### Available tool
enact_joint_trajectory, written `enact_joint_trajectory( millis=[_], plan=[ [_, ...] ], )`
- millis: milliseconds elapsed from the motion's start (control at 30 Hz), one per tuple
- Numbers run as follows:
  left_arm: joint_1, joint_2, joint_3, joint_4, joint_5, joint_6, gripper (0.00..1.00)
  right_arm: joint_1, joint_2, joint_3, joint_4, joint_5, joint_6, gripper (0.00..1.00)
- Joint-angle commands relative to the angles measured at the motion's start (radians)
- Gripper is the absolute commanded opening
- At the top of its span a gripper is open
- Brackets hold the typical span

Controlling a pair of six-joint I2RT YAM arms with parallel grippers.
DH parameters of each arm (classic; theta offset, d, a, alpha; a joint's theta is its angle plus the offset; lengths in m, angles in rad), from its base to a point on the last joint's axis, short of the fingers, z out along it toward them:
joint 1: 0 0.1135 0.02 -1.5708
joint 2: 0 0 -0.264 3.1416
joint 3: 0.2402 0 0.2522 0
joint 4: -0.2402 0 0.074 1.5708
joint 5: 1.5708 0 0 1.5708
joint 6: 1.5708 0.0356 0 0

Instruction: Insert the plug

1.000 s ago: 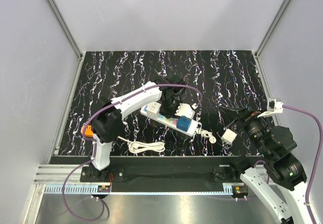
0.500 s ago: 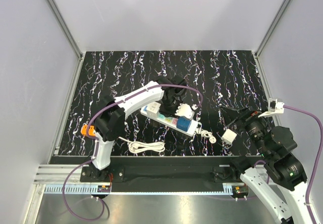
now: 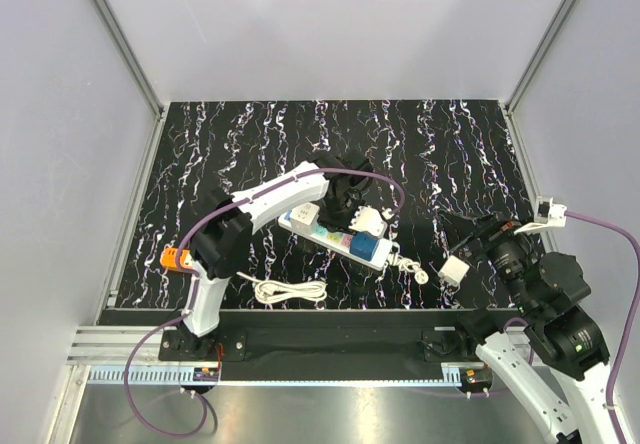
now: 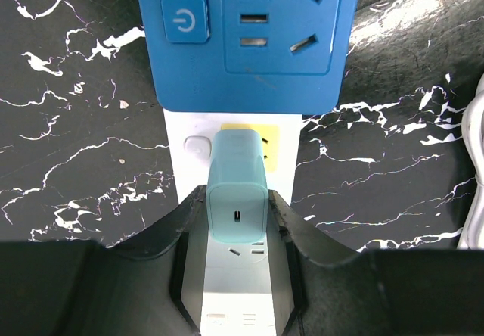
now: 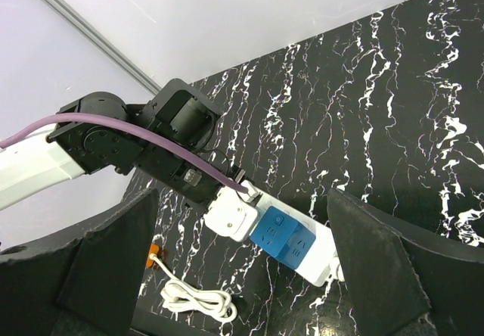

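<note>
**Royal-blue cube plug point(image 3: 363, 246) standing on one end of the white power strip point(image 4: 236, 287)**

It is a boxy block of solid blue plastic, about as wide as the strip, so its sides do not overhang the strip's long edges. Its broad top face looks straight up. On that face are a square power button with a white symbol, a column of three short slots and two slanted slots. It stands level on the strip's end that points toward the near right corner of the tabletop. It is about midway between the left and right edges and closer to the near edge than the far one. Whether its pins are fully home cannot be told.
</note>
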Motion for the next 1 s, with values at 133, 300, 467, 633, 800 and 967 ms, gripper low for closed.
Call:
enact_joint_trajectory(
  millis=[133, 300, 467, 633, 800, 967],
  plan=[
    [-0.024, 0.026, -0.004, 0.02, -0.005, -0.004, 0.0, -0.003, -0.019, 0.013, -0.004, 0.031, -0.012, 1.0],
    [-0.033, 0.02, -0.093, 0.089, 0.003, -0.033, 0.0, 0.0, -0.013, 0.018, -0.002, 0.031, -0.013, 1.0],
    [-0.033, 0.026, -0.144, 0.144, 0.034, -0.064, 0.0, -0.001, -0.008, 0.03, -0.006, 0.034, -0.027, 1.0],
    [-0.033, 0.039, -0.175, 0.178, 0.038, -0.088, 0.0, -0.001, -0.008, 0.027, -0.004, 0.041, -0.026, 1.0],
    [-0.033, 0.005, -0.161, 0.209, 0.021, -0.113, 0.25, -0.001, -0.004, 0.019, -0.004, 0.033, -0.023, 1.0],
    [-0.027, -0.043, -0.101, 0.21, -0.018, -0.124, 0.53, -0.001, 0.016, 0.012, -0.012, 0.025, -0.012, 1.0]
  ],
)
